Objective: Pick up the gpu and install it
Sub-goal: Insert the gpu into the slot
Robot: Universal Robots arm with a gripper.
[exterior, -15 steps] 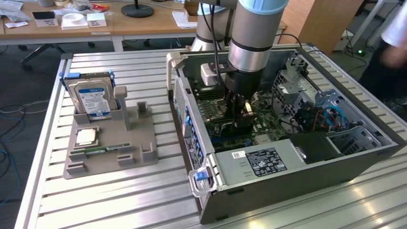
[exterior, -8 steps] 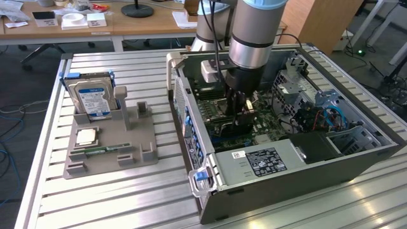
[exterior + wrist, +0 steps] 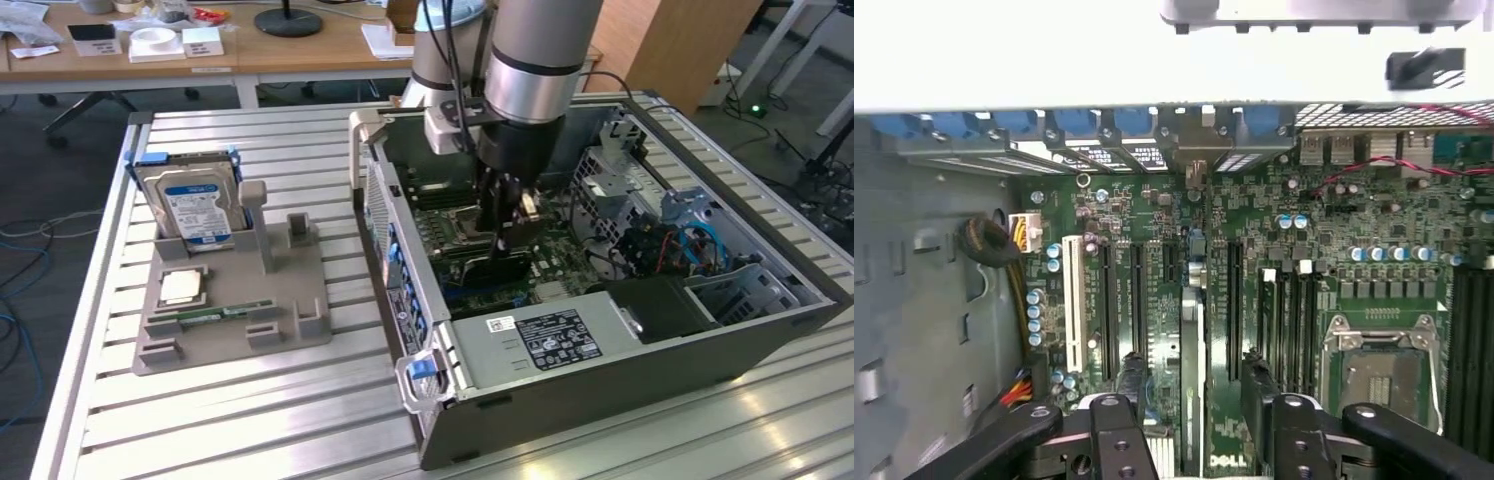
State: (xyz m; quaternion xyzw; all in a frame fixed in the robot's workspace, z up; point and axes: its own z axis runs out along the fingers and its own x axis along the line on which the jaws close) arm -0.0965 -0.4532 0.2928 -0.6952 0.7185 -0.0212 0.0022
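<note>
The gpu (image 3: 1194, 340) stands edge-on in a slot of the motherboard (image 3: 1324, 230), its metal end bracket (image 3: 1194, 165) against the case's rear wall. My gripper (image 3: 1192, 385) hangs straight over it and is open. One black finger (image 3: 1131, 380) is on each side of the card, with a gap between each finger and the card. In the exterior view my gripper (image 3: 511, 240) reaches down into the open computer case (image 3: 601, 400), with the gpu (image 3: 505, 268) showing as a dark card just beneath it.
On the slatted table, at the exterior view's left, a grey holder (image 3: 227, 335) carries a hard drive (image 3: 198, 200), a CPU (image 3: 182, 288) and a RAM strip (image 3: 214, 315). A power supply (image 3: 561, 335), a drive cage (image 3: 621, 175) and cables crowd the case. The CPU socket (image 3: 1379, 370) lies beside the slots.
</note>
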